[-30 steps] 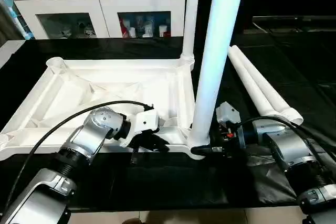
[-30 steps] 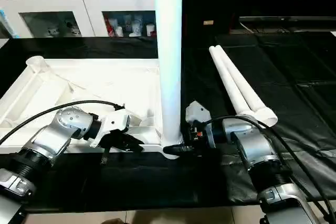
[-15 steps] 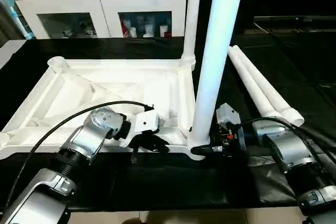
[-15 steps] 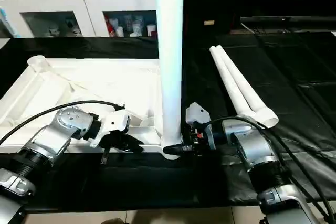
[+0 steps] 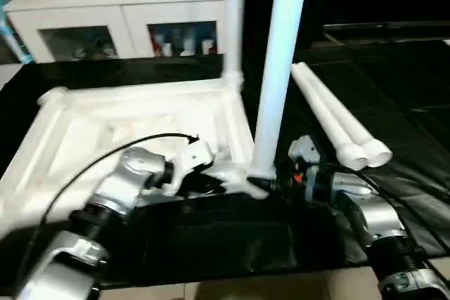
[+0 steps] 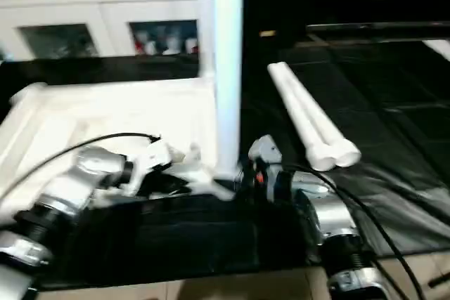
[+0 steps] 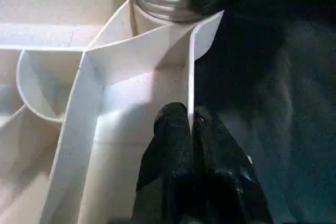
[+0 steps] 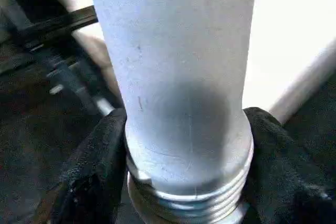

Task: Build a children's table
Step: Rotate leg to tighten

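1. Two legs stand upright in the upside-down tabletop (image 5: 133, 114), which lies on the black worktop (image 5: 394, 96): a far leg (image 5: 234, 19) in the corner socket away from the robot, and a near leg (image 5: 278, 68) at the socket closest to it.
2. Right tool (image 8: 178, 171) is clamped round the near leg just above its threaded end, fingers (image 8: 94, 166) on both sides; threads remain visible, so this leg looks not fully seated.
3. Left tool (image 7: 190, 124) is pinched shut on the tabletop's thin rim beside that socket.
4. Beyond the tabletop's right edge, two loose legs (image 5: 334, 121) lie side by side, still to fit.
5. White cabinet (image 5: 112, 22) stands behind.
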